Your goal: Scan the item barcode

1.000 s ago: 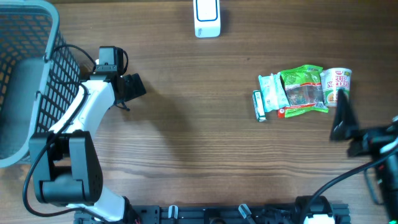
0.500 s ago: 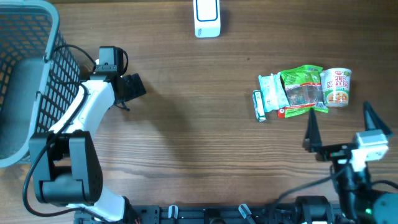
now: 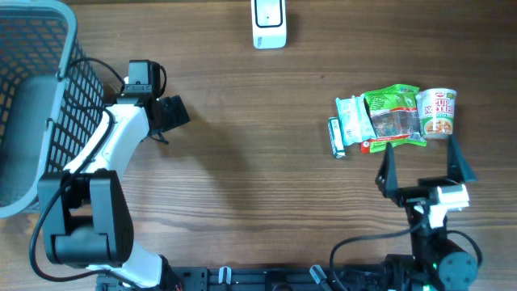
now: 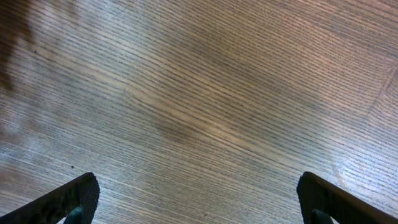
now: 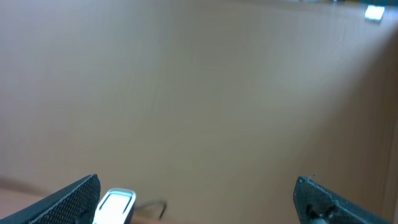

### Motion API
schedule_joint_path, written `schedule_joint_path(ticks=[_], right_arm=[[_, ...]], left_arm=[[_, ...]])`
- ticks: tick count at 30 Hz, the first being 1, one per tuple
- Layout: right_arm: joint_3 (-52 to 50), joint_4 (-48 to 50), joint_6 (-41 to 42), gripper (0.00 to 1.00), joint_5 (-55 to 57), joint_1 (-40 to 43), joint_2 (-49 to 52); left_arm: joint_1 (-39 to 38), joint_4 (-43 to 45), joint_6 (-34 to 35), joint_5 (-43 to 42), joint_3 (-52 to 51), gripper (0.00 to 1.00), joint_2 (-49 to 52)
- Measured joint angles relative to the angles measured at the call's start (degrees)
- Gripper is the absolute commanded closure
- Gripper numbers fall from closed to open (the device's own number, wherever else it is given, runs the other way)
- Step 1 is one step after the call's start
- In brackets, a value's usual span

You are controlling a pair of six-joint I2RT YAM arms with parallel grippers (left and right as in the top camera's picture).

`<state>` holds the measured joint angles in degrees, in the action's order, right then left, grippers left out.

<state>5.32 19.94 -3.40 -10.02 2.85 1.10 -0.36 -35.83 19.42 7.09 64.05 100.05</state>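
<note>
The right fingers [image 3: 383, 173] are spread wide and empty, just on the near side of the snack packets [image 3: 393, 117] at the right of the tabletop [image 3: 242, 170]. The left fingers [image 4: 71, 198] are released beside the basket [image 3: 32, 48]. The scanner [image 3: 268, 24] sits at the far edge.

White scanner [image 3: 269, 23] at far edge, centre; noodle cup [image 3: 437, 113] on its side beside touching packets [image 3: 393, 117], right.

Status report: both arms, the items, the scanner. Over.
Left tool open, empty, beside basket. Right tool open, empty, at near side of packets and noodle cup. Scanner at far edge; bare table between.
</note>
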Motion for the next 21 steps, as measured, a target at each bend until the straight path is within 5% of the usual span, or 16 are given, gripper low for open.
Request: schedule_joint_path(ticks=[12,21], right_arm=[[-4.98,-19.45,4.59,0.00,1.90,0.00,-0.15],[-4.98,-19.91,5.35,0.00,2.84,0.00,-0.20]], left_arm=[[0.00,-0.02,0.00,0.00,0.00,0.00,0.00],[0.00,0.00,0.00,0.00,0.00,0.00,0.00]])
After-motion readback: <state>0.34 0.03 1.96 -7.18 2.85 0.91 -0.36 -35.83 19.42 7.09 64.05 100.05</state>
